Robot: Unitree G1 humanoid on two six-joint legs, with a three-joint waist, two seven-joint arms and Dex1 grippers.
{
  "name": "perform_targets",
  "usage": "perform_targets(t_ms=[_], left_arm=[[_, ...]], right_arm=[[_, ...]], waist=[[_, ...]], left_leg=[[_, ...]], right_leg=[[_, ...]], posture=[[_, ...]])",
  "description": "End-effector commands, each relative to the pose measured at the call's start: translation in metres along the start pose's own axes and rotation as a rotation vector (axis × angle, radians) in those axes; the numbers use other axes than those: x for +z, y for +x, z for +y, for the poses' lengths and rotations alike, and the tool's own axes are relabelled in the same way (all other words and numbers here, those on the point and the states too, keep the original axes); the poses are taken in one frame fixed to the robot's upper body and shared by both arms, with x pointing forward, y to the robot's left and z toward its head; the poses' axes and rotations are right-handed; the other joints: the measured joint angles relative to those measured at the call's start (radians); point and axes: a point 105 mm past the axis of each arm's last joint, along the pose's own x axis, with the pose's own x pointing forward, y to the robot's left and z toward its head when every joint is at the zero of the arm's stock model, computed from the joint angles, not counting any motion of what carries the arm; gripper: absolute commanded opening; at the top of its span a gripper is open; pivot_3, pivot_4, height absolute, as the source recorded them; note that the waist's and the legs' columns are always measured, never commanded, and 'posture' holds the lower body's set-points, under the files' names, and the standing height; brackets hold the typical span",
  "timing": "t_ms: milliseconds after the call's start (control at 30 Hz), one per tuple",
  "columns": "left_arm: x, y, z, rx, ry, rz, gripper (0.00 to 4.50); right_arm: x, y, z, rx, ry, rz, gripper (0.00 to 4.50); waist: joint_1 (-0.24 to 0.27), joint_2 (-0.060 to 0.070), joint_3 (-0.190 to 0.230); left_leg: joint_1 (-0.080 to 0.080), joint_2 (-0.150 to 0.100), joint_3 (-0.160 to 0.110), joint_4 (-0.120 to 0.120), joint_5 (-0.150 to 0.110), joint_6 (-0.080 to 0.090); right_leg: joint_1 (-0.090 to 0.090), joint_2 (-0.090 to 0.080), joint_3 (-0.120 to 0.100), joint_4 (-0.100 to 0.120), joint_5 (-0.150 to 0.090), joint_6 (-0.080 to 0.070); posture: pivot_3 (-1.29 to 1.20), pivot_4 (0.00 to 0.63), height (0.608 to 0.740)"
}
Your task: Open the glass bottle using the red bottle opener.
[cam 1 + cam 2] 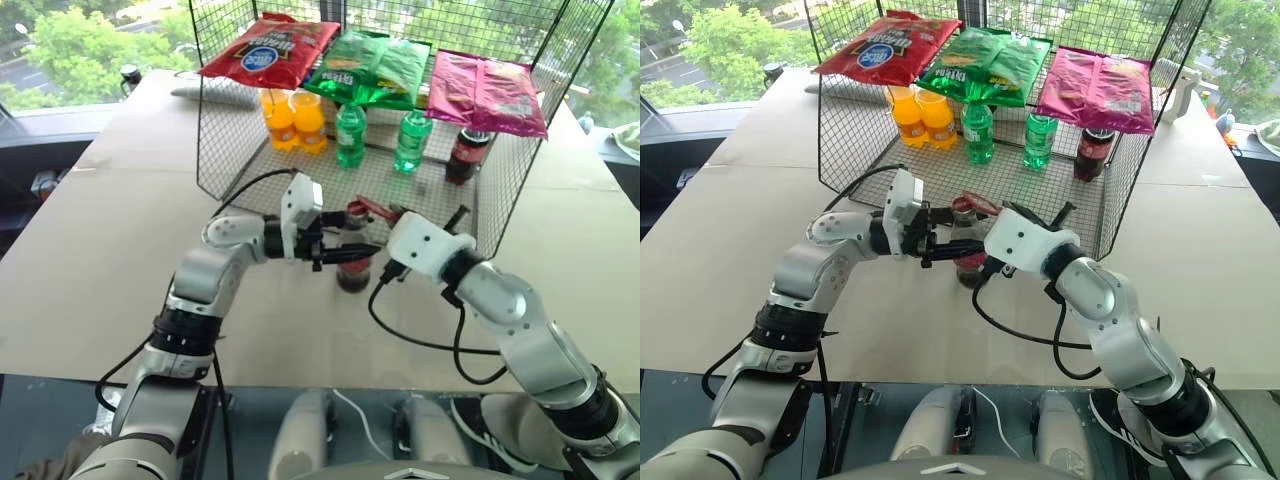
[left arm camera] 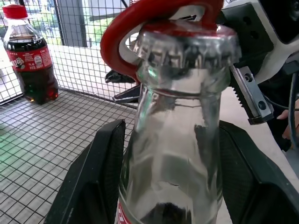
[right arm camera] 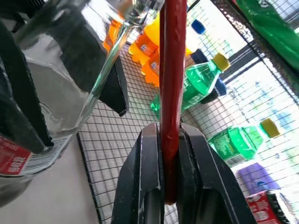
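Right hand (image 3: 171,163) clamps red bottle opener (image 2: 140,32) over glass bottle (image 2: 177,140).

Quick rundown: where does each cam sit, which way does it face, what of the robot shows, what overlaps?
Left eye, right eye: on the head, facing forward and down at the table and wire basket; both arms show.
Left wrist: looks along the left gripper, clamped on the glass bottle; its fingers show.
Right wrist: looks along the right gripper, shut on the red opener; its fingers show.
Shared: bottle and opener appear in every view.
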Motion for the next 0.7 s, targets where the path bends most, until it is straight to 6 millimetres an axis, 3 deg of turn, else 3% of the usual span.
perform_targets(t_ms=[33,700], left_arm=[[0.016,0.001,0.001,0.003,0.042,-0.028,2.21],[0.022,0.004,0.001,0.012,0.027,-0.022,2.21]], right_arm=[[0.010,0.000,0.006,-0.011,-0.040,-0.036,0.00],[0.002,0.005,0.032,-0.078,-0.142,0.001,0.00]], waist=[[0.000,0.000,0.000],[0.000,0.000,0.000]], left_leg=[[0.000,0.000,0.000,0.000,0.000,0.000],[0.000,0.000,0.000,0.000,0.001,-0.003]], right_leg=[[0.000,0.000,0.000,0.000,0.000,0.001],[0.000,0.000,0.000,0.000,-0.001,0.001]], posture=[[0.00,0.150,0.740],[0.00,0.150,0.740]])
